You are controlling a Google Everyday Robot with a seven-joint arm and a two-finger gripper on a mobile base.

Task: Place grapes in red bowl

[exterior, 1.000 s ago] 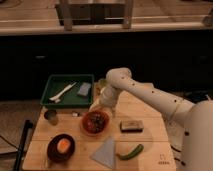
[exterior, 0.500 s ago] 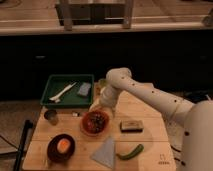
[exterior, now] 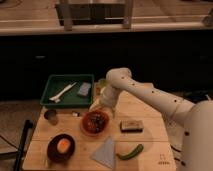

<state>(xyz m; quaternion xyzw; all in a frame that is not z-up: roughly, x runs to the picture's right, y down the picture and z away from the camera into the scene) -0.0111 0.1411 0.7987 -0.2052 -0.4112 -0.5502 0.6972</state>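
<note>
- Tray [exterior: 67,77], green, sits at the table's [exterior: 150,142] back-left corner, holding a white utensil [exterior: 63,92] and a bluish pad [exterior: 84,89]. It is well clear of the work, probably parked there as clutter.
- Metal cup [exterior: 50,116] stands upright just in front of the tray. It plays no part in this job.
- Dark maroon bowl [exterior: 61,148] near the front-left edge holds an orange round thing [exterior: 63,145]. It reads as a decoy to be told apart from the target.
- Red bowl [exterior: 95,131] sits mid-table. A dark clump inside it looks like the grapes [exterior: 97,120], so the fruit seems to be where it belongs.
- Gripper [exterior: 102,106] hangs just above the bowl's back rim, pointing down, a pose that suits a drop into the bowl. Whether it is spread or pinched I cannot tell.
- Grey cloth [exterior: 105,152] lies flat in front of the bowl, apart from it.
- Brown block [exterior: 131,125] lies beside the bowl on the right.
- Green vegetable [exterior: 131,152] lies near the front edge, untouched.
</note>
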